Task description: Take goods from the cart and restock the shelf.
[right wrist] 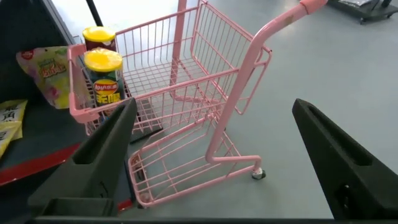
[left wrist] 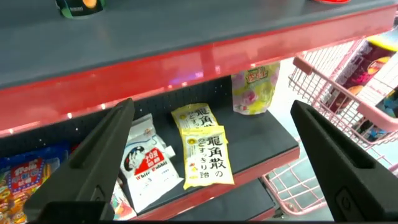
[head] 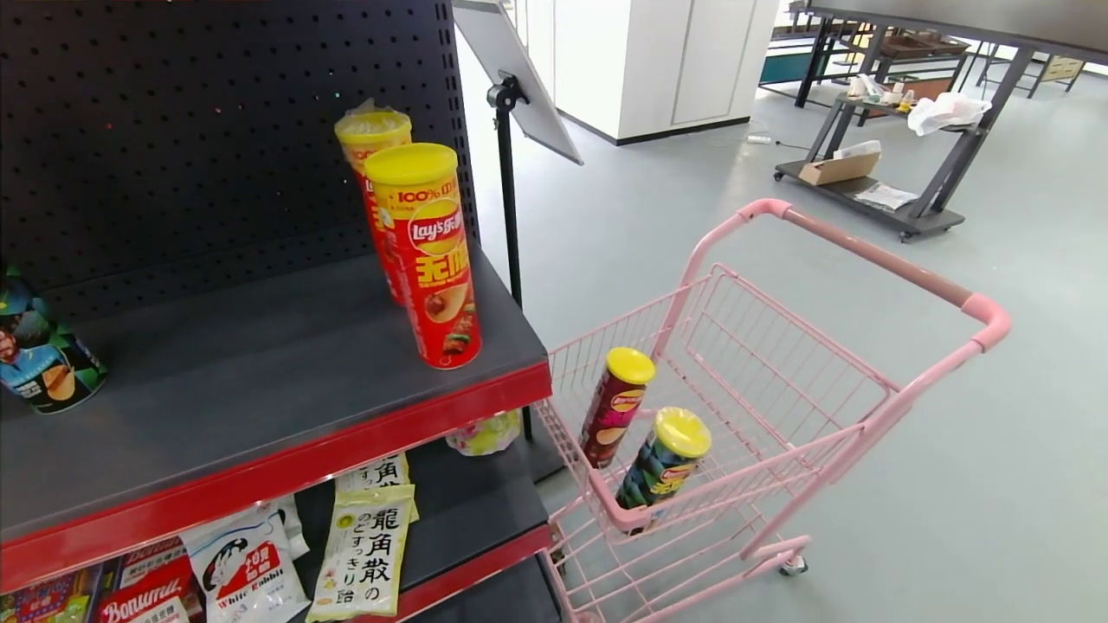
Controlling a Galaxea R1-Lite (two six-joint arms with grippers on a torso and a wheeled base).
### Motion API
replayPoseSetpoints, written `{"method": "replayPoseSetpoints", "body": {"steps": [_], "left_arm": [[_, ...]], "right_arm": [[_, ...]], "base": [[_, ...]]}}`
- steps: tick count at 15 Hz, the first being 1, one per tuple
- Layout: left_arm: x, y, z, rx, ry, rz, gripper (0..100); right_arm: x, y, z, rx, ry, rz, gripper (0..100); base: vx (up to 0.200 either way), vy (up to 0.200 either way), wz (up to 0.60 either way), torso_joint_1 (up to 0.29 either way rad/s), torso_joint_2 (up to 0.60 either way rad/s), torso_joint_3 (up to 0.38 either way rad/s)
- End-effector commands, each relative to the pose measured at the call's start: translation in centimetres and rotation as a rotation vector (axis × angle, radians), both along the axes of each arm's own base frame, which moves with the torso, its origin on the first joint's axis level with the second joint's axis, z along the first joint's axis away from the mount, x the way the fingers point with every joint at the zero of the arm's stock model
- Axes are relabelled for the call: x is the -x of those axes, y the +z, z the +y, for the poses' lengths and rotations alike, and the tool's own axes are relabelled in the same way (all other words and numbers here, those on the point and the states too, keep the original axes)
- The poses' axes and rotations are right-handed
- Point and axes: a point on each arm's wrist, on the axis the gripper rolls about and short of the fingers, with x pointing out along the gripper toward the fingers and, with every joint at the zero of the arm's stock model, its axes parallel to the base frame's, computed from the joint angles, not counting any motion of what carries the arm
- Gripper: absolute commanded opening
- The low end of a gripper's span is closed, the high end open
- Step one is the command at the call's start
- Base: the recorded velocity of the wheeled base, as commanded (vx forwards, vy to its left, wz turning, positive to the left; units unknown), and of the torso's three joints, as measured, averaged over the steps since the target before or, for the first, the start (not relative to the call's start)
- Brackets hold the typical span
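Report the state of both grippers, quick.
Left gripper: open, holding nothing.
Right gripper: open, holding nothing.

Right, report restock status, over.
Left gripper open, empty, facing lower shelf. Right gripper open, empty, facing cart. Maroon can, dark can in its basket, wire around them. Red cans on top shelf.

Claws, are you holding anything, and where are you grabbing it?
Nothing is held. The left claw and the right claw are both open and empty.
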Motion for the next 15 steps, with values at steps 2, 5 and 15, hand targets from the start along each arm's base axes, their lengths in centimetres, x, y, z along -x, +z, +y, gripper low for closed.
{"method": "replayPoseSetpoints", "body": {"steps": [2, 5, 15], "left_arm": [[0.0, 0.0, 0.0, 0.000, 0.000, 0.001, 100], [0.0, 0.0, 0.0, 0.000, 0.000, 0.001, 100], [0.0, 0.0, 0.0, 0.000, 0.000, 0.001, 100]], "right_arm": [[0.0, 0.0, 0.0, 0.000, 0.000, 0.000, 100], [0.0, 0.0, 0.0, 0.000, 0.000, 0.000, 100], [0.3, 1.4, 0.0, 0.000, 0.020, -0.037, 100]], "base": [[0.000, 0.000, 0.00, -0.141, 0.39, 0.239], [0.000, 0.000, 0.00, -0.162, 0.46, 0.294], [0.000, 0.000, 0.00, -0.093, 0.29, 0.190]]}}
